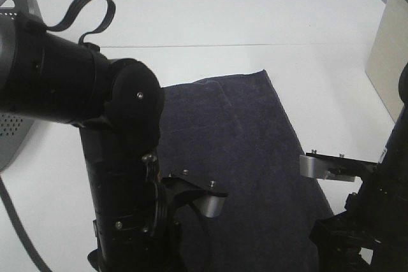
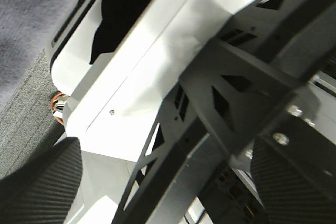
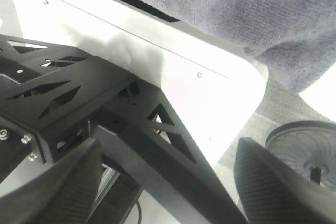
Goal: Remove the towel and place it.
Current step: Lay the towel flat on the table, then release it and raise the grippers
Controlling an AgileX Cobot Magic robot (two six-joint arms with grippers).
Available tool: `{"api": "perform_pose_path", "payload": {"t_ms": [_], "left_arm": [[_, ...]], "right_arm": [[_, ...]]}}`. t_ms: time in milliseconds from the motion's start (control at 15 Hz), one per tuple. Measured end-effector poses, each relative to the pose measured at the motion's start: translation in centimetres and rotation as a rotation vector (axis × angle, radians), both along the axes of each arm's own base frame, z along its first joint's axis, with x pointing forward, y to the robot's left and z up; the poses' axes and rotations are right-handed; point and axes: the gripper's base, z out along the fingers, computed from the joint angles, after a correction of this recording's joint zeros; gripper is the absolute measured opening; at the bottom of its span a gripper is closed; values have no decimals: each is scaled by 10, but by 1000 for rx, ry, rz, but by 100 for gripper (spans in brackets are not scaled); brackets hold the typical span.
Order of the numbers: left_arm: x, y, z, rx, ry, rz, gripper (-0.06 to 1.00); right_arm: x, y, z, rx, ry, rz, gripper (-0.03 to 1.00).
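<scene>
The towel [image 1: 236,157] lies spread flat on the white table [image 1: 223,11], running from the table's centre to the near edge, where the right wrist view shows its end overhanging. The left end effector [image 2: 168,182] is above the black frame off the table's near edge, with its fingers [image 2: 44,179] wide apart and nothing between them. The right end effector [image 3: 168,182] is at the towel's near right edge, likewise spread wide and holding nothing. A grey perforated basket [image 1: 13,132] stands at the far left.
</scene>
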Motion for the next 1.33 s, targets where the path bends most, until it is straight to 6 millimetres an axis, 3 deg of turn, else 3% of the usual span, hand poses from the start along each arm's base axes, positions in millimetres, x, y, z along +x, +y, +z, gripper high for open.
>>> {"api": "perform_pose_path", "payload": {"t_ms": [133,333,467,600,667,800,867,933,1000,1067,1133,1200,1267,1333], "left_arm": [[7,-10,16,-30,-5,-26,82],[30,-20,38,-99,-72,4,82],[55,-10,45,-122,-102,78,82],[75,5,46,-126,-119,154,82],[96,25,46,-127,-135,234,82],[117,47,46,-135,-167,317,82],[146,78,45,-151,-245,450,82],[158,93,45,-155,-285,506,82],[158,93,45,-155,-285,506,82],[178,123,45,-150,-354,610,83],[189,143,45,-147,-401,679,86],[189,143,45,-147,-401,679,86],[202,167,46,-148,-479,760,88],[205,172,46,-147,-495,777,89]], "right_arm": [[9,1,11,6,-72,19,69],[42,1,44,-37,-290,81,69],[68,-2,68,-86,-421,79,69],[96,-18,92,-73,-504,-29,69],[111,-27,100,-50,-519,-79,69],[141,-34,108,16,-530,-125,69],[167,-30,111,40,-541,-123,70],[179,-28,114,48,-558,-112,79],[179,-28,114,48,-558,-112,79],[205,-25,112,60,-555,-82,86],[220,-23,110,66,-553,-67,87],[220,-23,110,66,-553,-67,87],[253,-18,91,82,-537,-47,88],[270,-18,83,94,-544,-53,88]]}}
